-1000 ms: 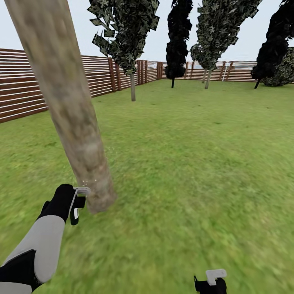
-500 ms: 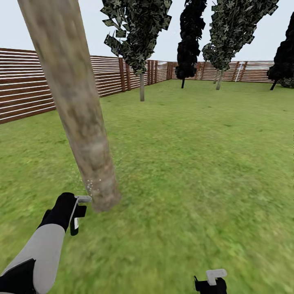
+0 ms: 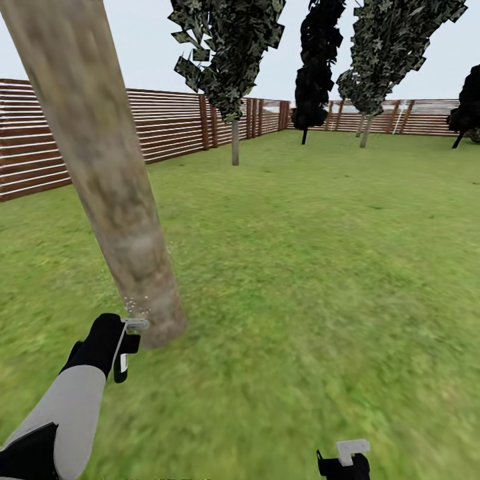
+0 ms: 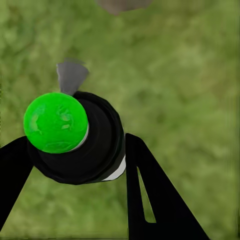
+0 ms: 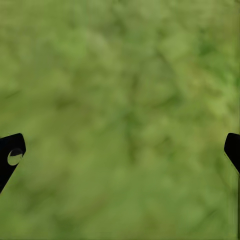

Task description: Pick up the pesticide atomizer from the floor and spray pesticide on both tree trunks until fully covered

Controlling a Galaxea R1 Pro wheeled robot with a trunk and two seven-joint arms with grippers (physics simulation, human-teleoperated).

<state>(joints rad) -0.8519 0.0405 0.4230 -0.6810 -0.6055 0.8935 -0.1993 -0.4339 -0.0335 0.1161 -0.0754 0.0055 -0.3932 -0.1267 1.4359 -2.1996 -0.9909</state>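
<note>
We have the pesticide atomizer (image 4: 82, 142) clamped in our left end effector (image 4: 75, 160), whose two black fingers (image 4: 150, 200) press against opposite sides of its round dark body. In the left wrist view the bottle has a bright green knob on the near end and a small grey nozzle at the far end, pointing out over the grass. In the head view the same end effector (image 3: 125, 343) sits low, just beside the foot of the tree trunk (image 3: 107, 180), and a scatter of whitish pesticide (image 3: 137, 308) specks hangs at the bark near the nozzle.

We judge the bottle to be light and rigid, with a smooth, rounded shell that could twist or slip between flat pads (a round body offers little to bite on). The sensible hold is where we already have it: across the widest part of the body, clear of the nozzle and the knob, so the spray path stays open.

Our right end effector (image 3: 347, 460) hangs low over the lawn (image 3: 320, 253) with its fingers spread wide and nothing between them. A slatted fence (image 3: 167, 123) rings the garden.
</note>
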